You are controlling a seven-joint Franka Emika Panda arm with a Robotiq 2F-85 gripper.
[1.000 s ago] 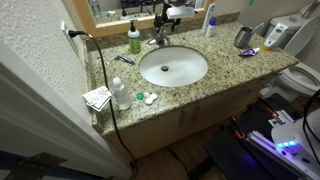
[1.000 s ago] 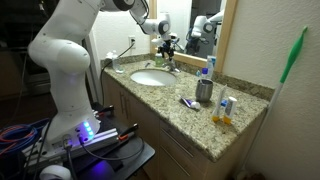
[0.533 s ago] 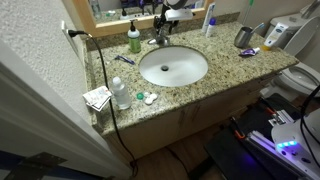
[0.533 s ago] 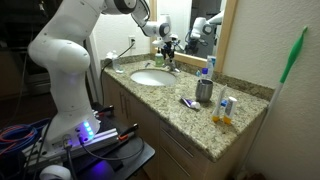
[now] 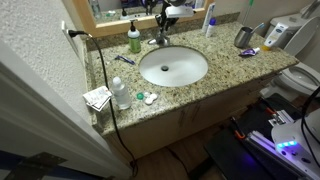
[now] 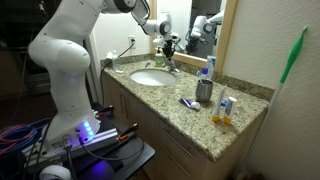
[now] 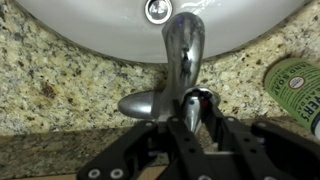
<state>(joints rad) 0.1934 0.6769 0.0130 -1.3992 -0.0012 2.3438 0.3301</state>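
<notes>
While the wrist view sits right over it, we see the jaws closing at the back of the one faucet (image 7: 184, 50), beside its single lever (image 7: 142, 103); whether they pinch anything, we can't tell. Faucet stands behind the one sink (image 5: 178, 70) on the table (image 5: 225, 70). One green bottle (image 5: 133, 40) just beside.

I see a speckled granite countertop (image 5: 230, 70) over wooden cabinets (image 5: 190, 116). A mirror (image 6: 218, 32) hangs at the far side; a white textured wall (image 5: 30, 50) stands left.
</notes>
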